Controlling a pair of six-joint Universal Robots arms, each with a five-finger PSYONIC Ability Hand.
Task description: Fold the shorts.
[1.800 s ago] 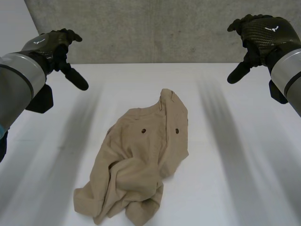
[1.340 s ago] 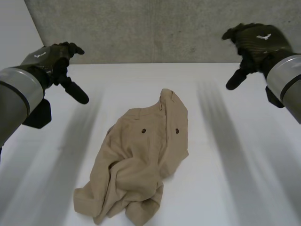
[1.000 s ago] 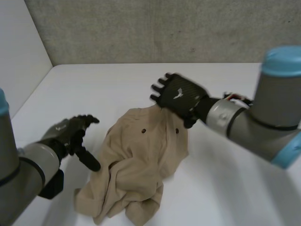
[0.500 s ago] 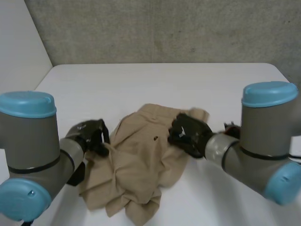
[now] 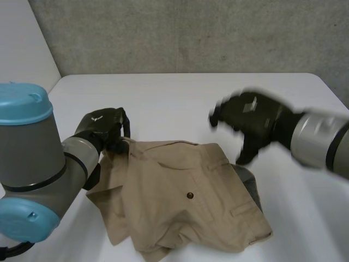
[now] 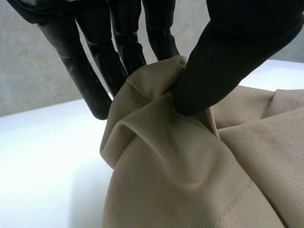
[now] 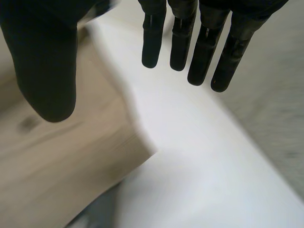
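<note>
The tan shorts [image 5: 185, 202] lie spread on the white bench [image 5: 174, 98]. The left hand [image 5: 101, 128] pinches their far left corner between its thumb [image 6: 223, 61] and fingers [image 6: 118, 42], so the cloth bunches up there. The right hand [image 5: 251, 117] is blurry and seems to be up over the far right edge, with its fingers straight and apart.

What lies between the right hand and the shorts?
Only bare table: in the right wrist view the open right hand hangs clear of the shorts, holding nothing.
</note>
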